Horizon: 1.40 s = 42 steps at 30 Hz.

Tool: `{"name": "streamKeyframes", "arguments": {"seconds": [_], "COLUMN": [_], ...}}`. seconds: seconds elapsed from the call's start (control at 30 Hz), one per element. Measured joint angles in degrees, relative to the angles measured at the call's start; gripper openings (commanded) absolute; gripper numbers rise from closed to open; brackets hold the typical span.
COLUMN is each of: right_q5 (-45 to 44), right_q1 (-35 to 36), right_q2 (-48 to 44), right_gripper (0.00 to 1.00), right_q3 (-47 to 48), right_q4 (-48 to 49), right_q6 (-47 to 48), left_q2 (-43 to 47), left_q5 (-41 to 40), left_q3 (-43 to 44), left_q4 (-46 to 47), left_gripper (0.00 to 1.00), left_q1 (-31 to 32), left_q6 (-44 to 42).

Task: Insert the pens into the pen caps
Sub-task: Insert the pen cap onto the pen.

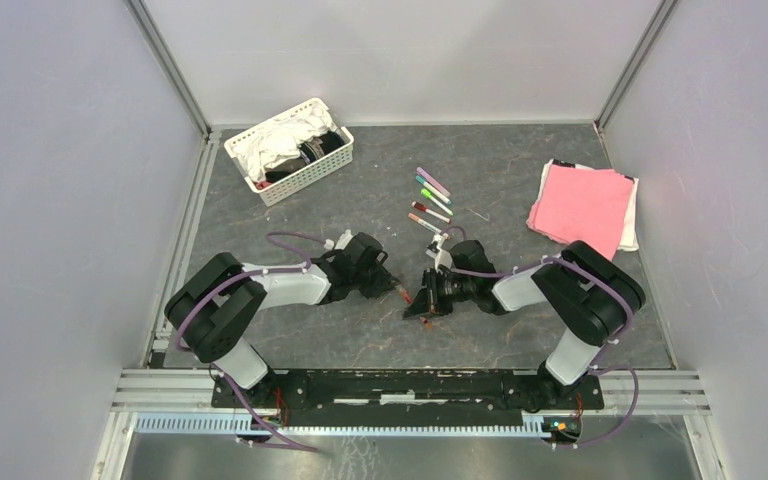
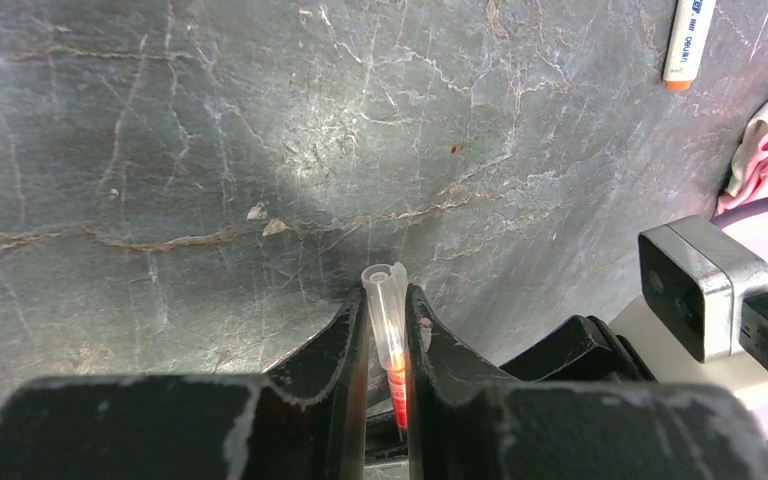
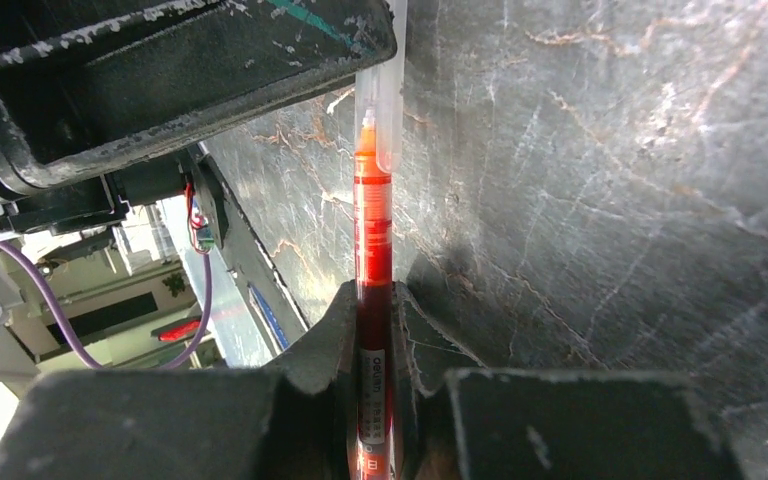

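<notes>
Clamped in right gripper (image 3: 372, 300): slim red-inked plastic pen (image 3: 370, 230), nib just inside clear tubular cap (image 2: 388, 330) pinched by left gripper (image 2: 386, 300), 2 axes aligned.

Even, diffuse light from above fills the overhead view; the table (image 1: 360, 335) shows only faint, soft shadows beneath the arms (image 1: 285, 285). In the left wrist view a pale sheen lies mid-table, while the left gripper (image 2: 387, 302) is dark and soft-focused around the clear pen cap (image 2: 380, 288). In the right wrist view glare streaks the table, the red pen (image 3: 371, 215) glows translucent, and the right gripper (image 3: 372, 300) is dim and blurred.
</notes>
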<state>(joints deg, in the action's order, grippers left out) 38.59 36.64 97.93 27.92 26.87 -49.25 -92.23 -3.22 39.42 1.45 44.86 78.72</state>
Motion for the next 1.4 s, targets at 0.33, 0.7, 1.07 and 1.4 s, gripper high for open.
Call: {"name": "streamKeyframes", "arguments": {"seconds": [0.33, 0.7, 1.07, 1.4], "right_q5": [-0.7, 3.2, 5.1, 1.9], "right_q1": [-0.1, -0.7, -0.7, -1.2], "right_q2": [-0.5, 2.6, 3.2, 1.1], "right_gripper": [0.00, 0.00, 0.00, 0.00], "right_q3": [-0.2, 2.5, 2.7, 0.8], "right_q4": [0.0, -1.1, 3.0, 7.5], "right_q6": [0.7, 2.8, 12.5, 18.4], "left_q2": [0.0, 0.4, 8.2, 16.8], "left_q5": [-1.2, -7.8, -10.9, -12.1], "left_q3": [0.5, 3.1, 2.4, 2.4], "left_q4": [-0.7, -6.3, -12.6, -19.8], "left_gripper": [0.02, 0.02, 0.03, 0.16], "left_q1": [0.7, 4.2, 6.7, 9.2], "left_q6": [0.0, -0.2, -2.2, -3.6]}}
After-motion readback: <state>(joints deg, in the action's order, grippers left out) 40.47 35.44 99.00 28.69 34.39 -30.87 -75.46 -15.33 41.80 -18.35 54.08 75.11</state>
